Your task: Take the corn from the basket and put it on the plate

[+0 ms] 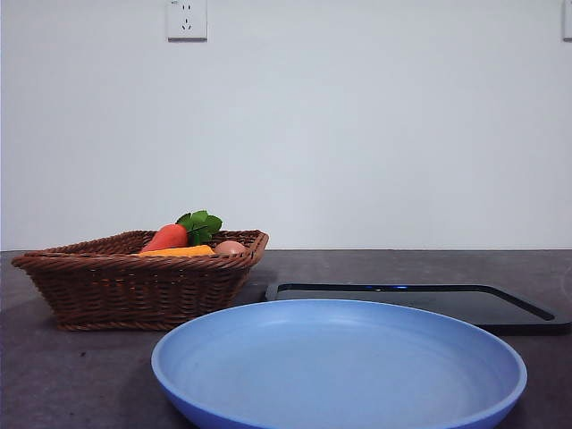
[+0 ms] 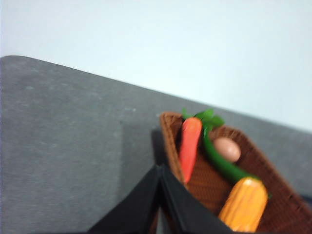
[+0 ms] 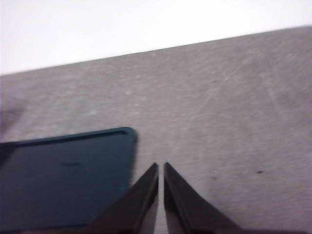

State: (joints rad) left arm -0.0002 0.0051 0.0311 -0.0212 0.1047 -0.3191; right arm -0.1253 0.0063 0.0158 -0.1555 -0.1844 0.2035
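Note:
The orange-yellow corn (image 2: 243, 204) lies in the brown wicker basket (image 1: 134, 286) at the left of the table; only a sliver of the corn (image 1: 179, 252) shows above the rim in the front view. The light-blue plate (image 1: 340, 366) sits near and large at the front centre. My left gripper (image 2: 160, 168) hovers shut short of the basket, holding nothing. My right gripper (image 3: 161, 166) is shut too, over bare table beside the black tray's corner. Neither arm shows in the front view.
A red-orange carrot (image 2: 189, 146) with green leaves, a green vegetable (image 2: 222, 163) and a pinkish egg (image 2: 227, 148) share the basket. A flat black tray (image 1: 483, 304) lies behind the plate to the right. A white wall stands behind the table.

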